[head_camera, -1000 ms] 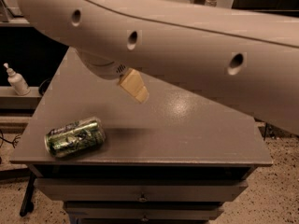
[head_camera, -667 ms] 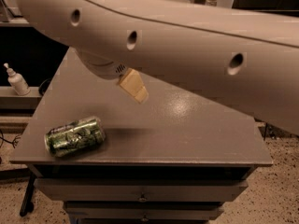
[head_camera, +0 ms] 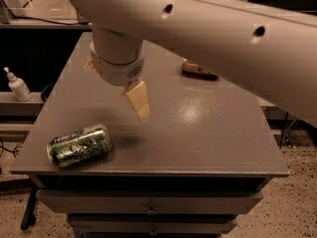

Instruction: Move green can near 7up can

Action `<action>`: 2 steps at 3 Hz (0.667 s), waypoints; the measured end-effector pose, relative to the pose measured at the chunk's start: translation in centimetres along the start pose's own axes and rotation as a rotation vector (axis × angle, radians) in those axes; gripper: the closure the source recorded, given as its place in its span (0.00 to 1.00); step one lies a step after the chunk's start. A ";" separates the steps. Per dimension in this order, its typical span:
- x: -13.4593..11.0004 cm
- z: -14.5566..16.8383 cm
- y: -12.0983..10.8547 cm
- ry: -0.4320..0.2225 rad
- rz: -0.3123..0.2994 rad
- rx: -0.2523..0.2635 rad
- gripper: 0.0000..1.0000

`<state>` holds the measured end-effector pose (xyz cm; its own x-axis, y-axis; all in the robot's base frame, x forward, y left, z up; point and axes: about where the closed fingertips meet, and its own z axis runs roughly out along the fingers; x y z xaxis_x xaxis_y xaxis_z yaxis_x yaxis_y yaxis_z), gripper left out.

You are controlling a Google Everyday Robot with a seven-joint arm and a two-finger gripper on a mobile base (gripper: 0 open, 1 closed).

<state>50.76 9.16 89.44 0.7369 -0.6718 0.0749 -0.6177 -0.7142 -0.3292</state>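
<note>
While the thick pale arm (head_camera: 213, 38) slants across from upper left to the right edge, its wrist turns down and the claw (head_camera: 137, 100) hangs above the table (head_camera: 213, 133), left of centre; it is spread wide open. The green can (head_camera: 79, 145) lies on its side near the front-left corner, close to both edges. What may be a gold can (head_camera: 198, 71) lies at the back, half hidden by the arm. Bare tabletop spreads right of the claw.

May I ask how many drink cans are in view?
2: green can on its side front-left; gold can at back, partly behind the arm, which may hide more. Claw hangs over table.
</note>
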 end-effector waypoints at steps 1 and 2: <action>-1.3 1.4 0.4 -0.126 0.080 -0.042 0.00; -2.6 1.8 1.0 -0.200 0.186 -0.083 0.00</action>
<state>48.73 10.57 87.25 0.6434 -0.7467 -0.1690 -0.7615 -0.6016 -0.2411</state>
